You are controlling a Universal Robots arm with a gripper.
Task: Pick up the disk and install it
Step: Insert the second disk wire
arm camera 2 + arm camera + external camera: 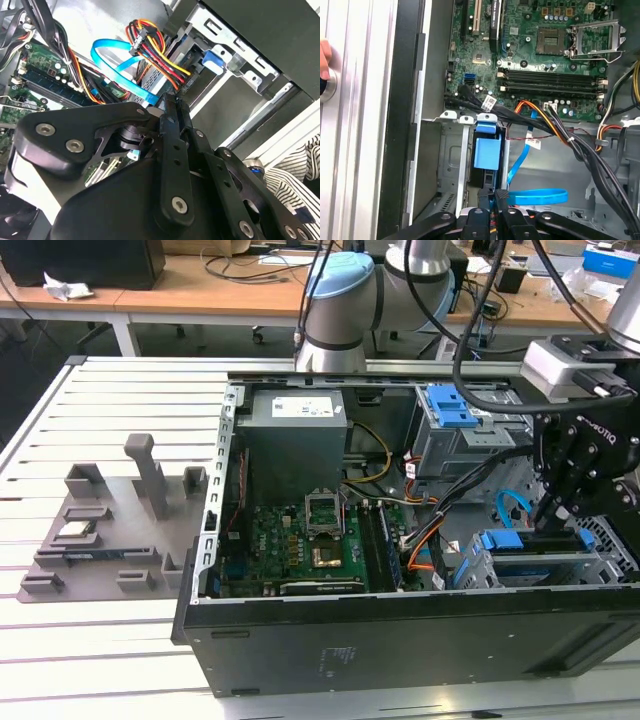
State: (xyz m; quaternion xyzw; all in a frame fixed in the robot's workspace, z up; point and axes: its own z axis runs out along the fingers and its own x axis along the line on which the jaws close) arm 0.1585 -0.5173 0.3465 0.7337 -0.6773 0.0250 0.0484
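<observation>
Exterior view first: the open computer case lies on the slatted table, holding the green motherboard, the grey power supply and, at the exterior view's right, a metal drive cage. The disk sits in that cage, its blue bracket edge showing along the top. My gripper hangs just above it, fingers drawn close together; whether they pinch the bracket I cannot tell. Beside the case, a grey fixture tray holds a small silver chip. First wrist view adds what the exterior misses: the disk seen end-on, a blue plastic tab between silver cage rails, with a blue flat cable curled beside it. Second wrist view shows a red-yellow-black wire bundle and a striped sleeve nearby
</observation>
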